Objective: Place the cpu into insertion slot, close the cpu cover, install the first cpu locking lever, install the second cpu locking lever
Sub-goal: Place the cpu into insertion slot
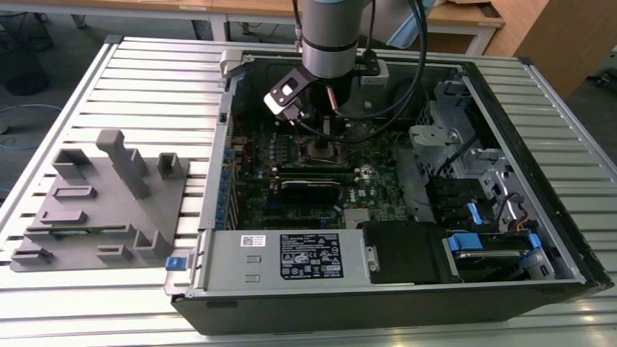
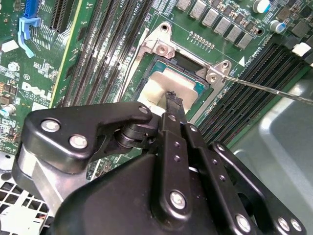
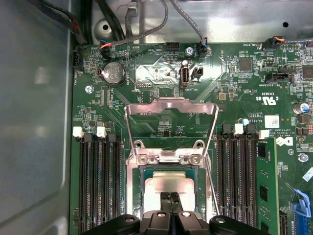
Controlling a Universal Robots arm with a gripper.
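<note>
- Table (image 1: 115, 87): slatted metal. It carried an open computer case (image 1: 386, 311). In the exterior view a grey moulded fixture (image 1: 97, 210) lay at nine o'clock of the case, well apart from the work.
- Case: a power-supply box (image 1: 289, 256) sat at six o'clock inside, with a green circuit board (image 1: 289, 152) across the middle.
- Arm (image 1: 328, 36): entered from twelve o'clock and reached down at about ten o'clock from the case's centre.
- Gripper (image 3: 171, 195): fingers pressed together, pinching nothing visible. The tips were on or just above the chip; contact could not be confirmed.
- Cover (image 3: 171, 102): folded back and open, clear of the socket.
- Socket (image 3: 132, 186): silvery rim, occupied.
- Chip (image 3: 156, 186): lay inside the socket and appeared level and square to the rim.
- Lever (image 2: 264, 88): a thin rod standing free beside the socket, unlatched.
- Risk, as judged: downward force from the closed tips on a chip not fully seated could bend the socket's contacts.
- Risk, as judged: sideways drag could skew the chip, and the cover would then bind on it.
- Risk, as judged: the free lever, lying near the fingers, could snag them.
</note>
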